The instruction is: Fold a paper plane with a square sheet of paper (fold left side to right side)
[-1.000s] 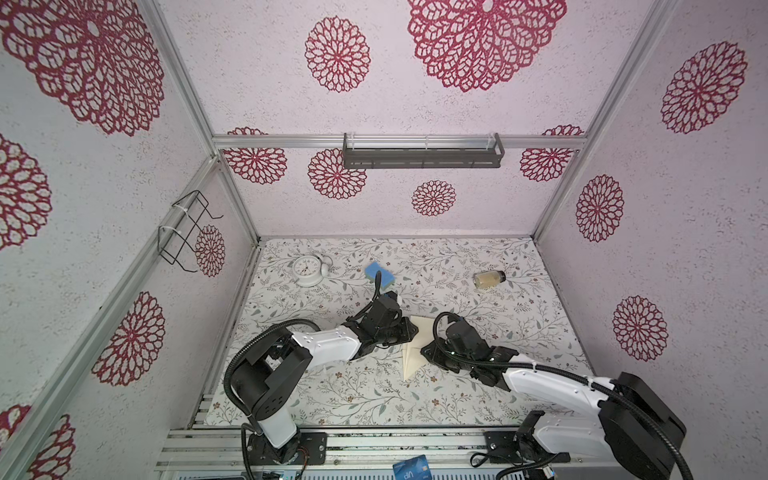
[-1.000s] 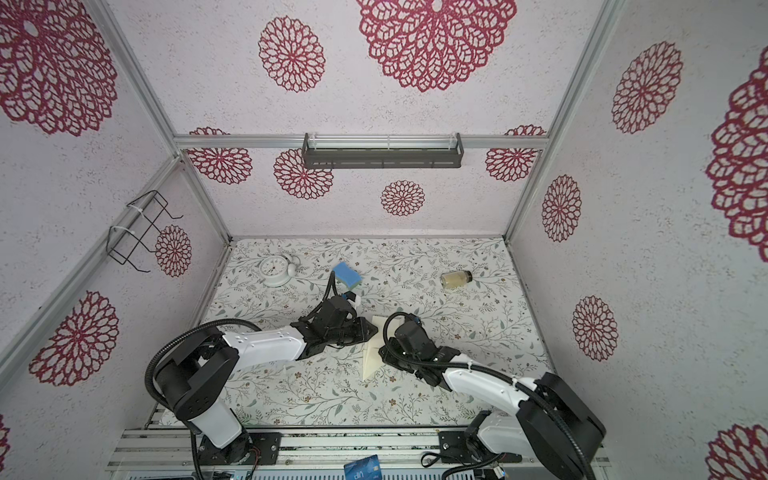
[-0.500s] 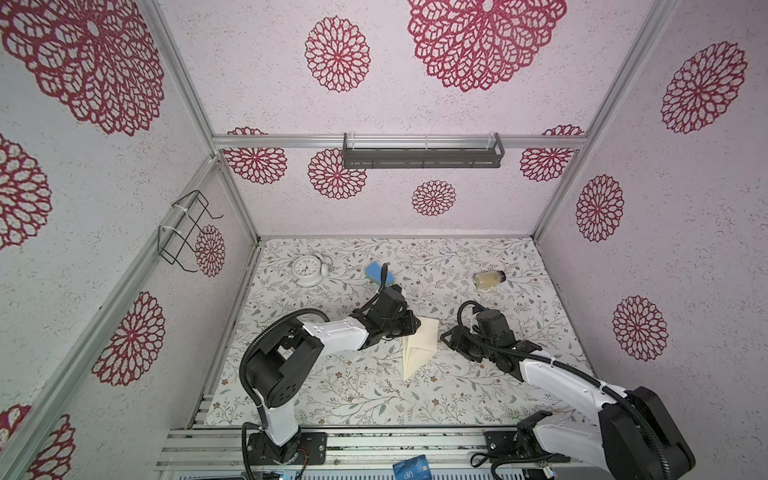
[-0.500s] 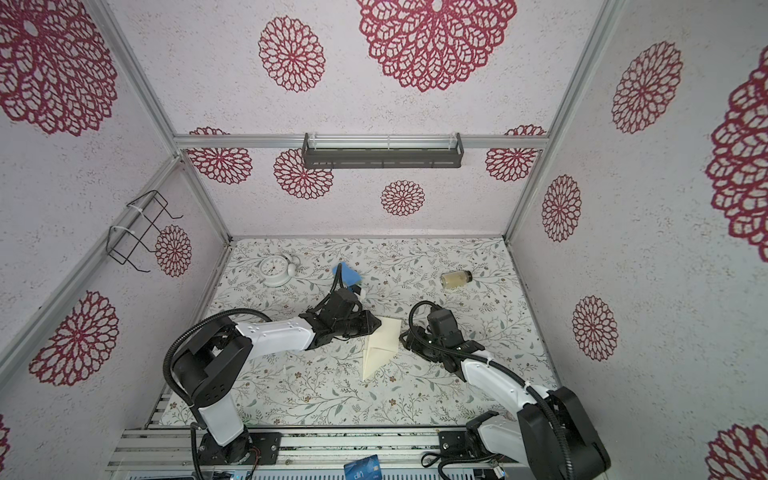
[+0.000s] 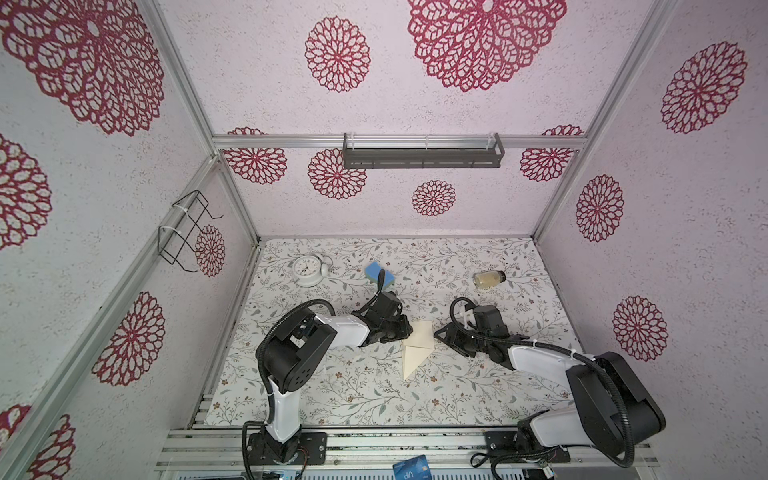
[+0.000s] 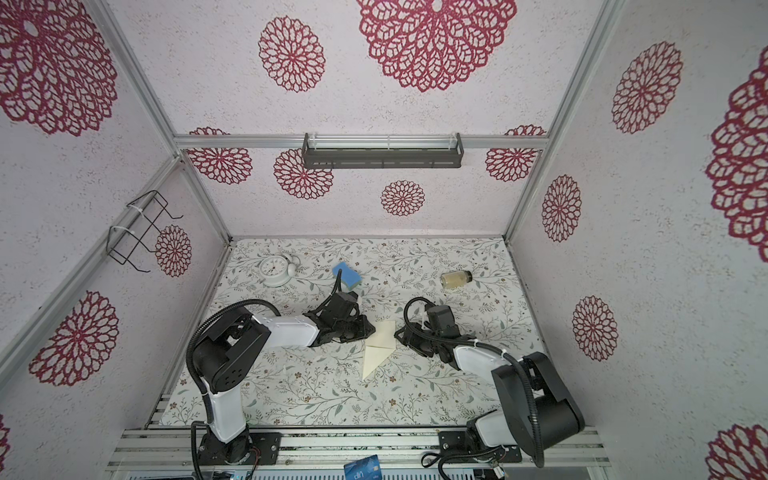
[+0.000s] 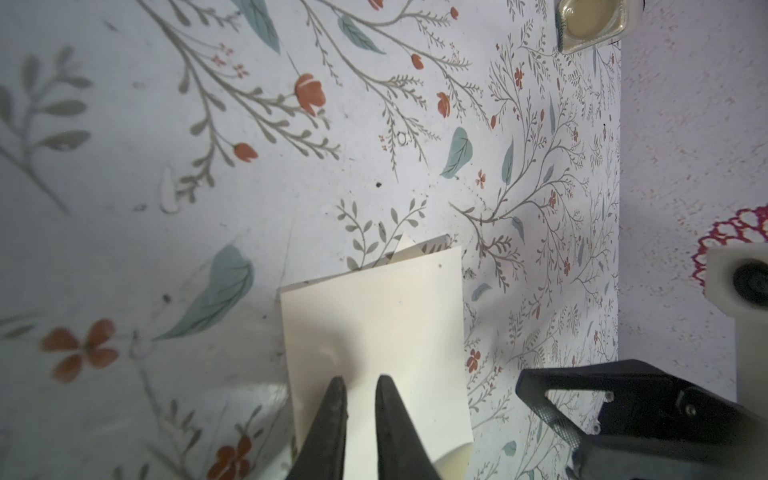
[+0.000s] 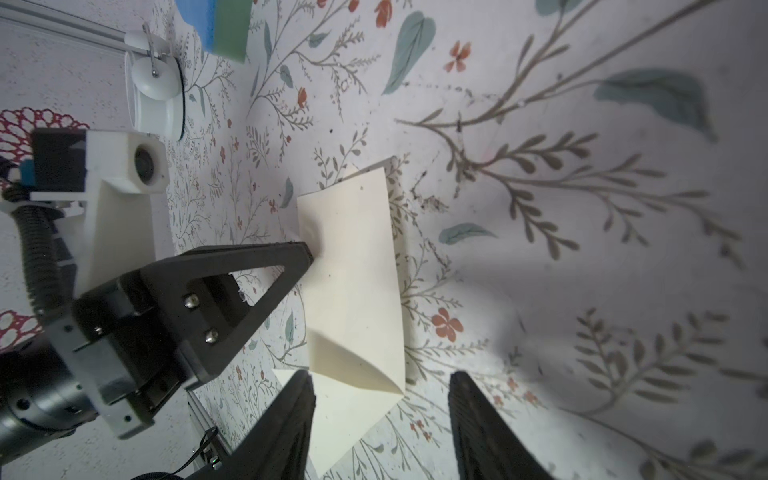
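Both grippers beside the paper plane [image 5: 417,348]

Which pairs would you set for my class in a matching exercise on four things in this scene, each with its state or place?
Things:
1. left gripper
2. right gripper
3. jar
4. sponge

States or places:
A. lying on its side, far right of the table
B. open, beside the folded paper
C. blue, between the clock and the jar
D. nearly closed, tips pressing on the paper

Pairs: 1-D, 2-B, 3-A, 4-C
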`<state>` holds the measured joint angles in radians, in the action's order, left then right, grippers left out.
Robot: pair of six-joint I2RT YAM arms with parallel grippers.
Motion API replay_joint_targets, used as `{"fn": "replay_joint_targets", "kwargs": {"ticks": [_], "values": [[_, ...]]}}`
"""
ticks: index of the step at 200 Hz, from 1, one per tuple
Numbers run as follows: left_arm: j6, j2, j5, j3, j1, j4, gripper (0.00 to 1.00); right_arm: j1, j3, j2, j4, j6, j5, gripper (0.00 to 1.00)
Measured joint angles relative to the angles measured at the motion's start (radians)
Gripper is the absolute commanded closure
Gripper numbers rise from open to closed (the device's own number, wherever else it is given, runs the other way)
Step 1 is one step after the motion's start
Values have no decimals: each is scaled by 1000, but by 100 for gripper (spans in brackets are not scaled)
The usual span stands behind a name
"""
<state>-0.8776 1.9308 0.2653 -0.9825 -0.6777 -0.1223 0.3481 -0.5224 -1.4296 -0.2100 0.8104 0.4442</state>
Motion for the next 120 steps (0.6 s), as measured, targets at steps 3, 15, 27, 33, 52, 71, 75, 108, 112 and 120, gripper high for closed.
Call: {"fn": "replay_joint_targets", "kwargs": {"ticks": [3,15,27,33,52,71,75,108,112,120], "values": [[1,0,1,0,1,0,83,0,-3,-7,-5,0,3,44],[4,0,6,0,4,-2,83,0,-12,-30,-24,0,10,44],[7,0,10,0,6,-4,83,0,-16,-49,-44,1,13,44],[10,0,11,0,8,-6,83,0,-16,-57,-53,2,14,44],[12,0,14,2,10,-11,83,0,-15,-77,-76,10,22,45],[13,0,15,8,13,-15,83,-1,13,-76,-127,38,34,45],[13,0,16,10,13,-15,84,-1,21,-74,-136,48,35,45],[13,0,20,14,14,-18,84,-1,108,-24,-171,110,36,45],[13,0,20,15,14,-19,84,-1,119,-16,-176,116,37,46],[13,0,22,16,14,-21,84,-1,138,1,-184,127,38,48]]}}
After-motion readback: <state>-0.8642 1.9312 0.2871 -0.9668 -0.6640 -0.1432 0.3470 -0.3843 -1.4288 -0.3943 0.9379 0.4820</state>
